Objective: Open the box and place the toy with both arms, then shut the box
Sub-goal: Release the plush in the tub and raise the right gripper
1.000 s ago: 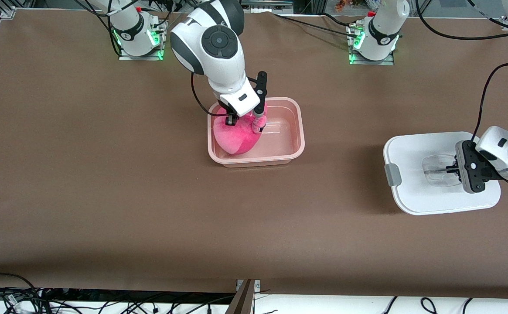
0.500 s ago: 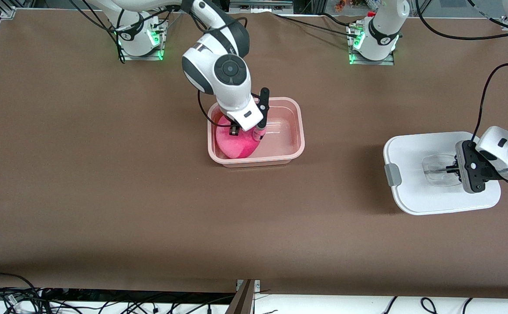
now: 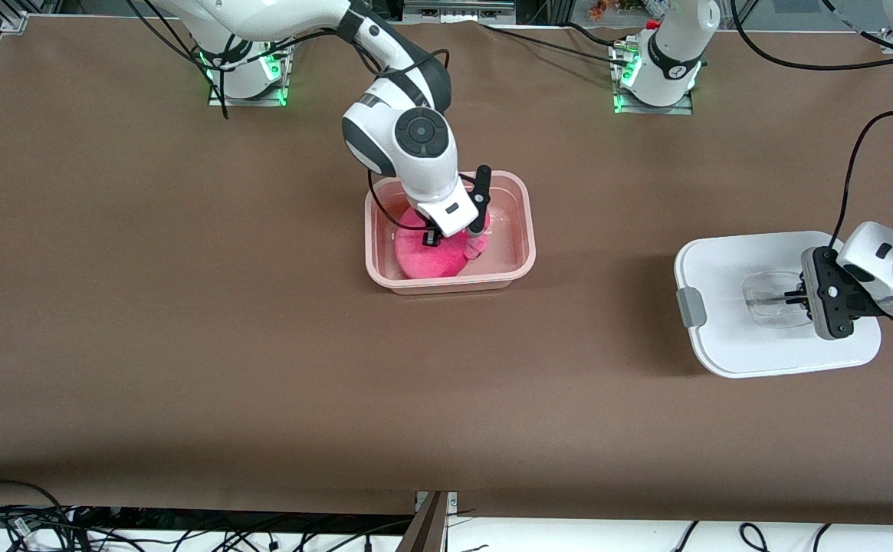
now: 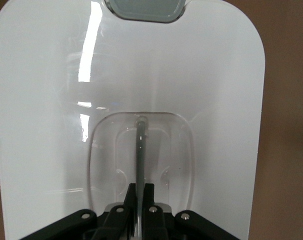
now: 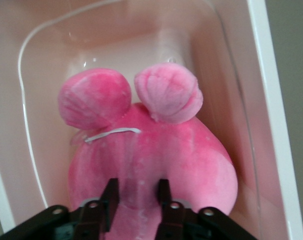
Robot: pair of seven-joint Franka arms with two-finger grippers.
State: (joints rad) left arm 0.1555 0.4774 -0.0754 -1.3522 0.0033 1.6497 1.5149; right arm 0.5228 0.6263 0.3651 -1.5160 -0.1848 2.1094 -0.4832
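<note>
The box, a pinkish translucent tub, stands uncovered near the middle of the brown counter, a little toward the right arm's end. The toy, a bright pink plush ball, sits inside it, against the wall nearer the front camera and toward the right arm's end of the tub. In the right wrist view the toy shows two rounded ears, one deeper pink than the other, with a small white tag between them.

The right gripper is down inside the box, right on top of the toy. Its jaws stand a little apart, one on each side of a fold of plush at the toy's top; whether they still pinch the fabric or merely rest against it I cannot tell, since the plush bulges between them either way.

The lid is held up above the counter well apart from the box, toward the left arm's end (its grey clip faces the box). The left gripper is on the lid's clear recessed handle, jaws together on the thin upright bar of that handle, as the left wrist view shows.
</note>
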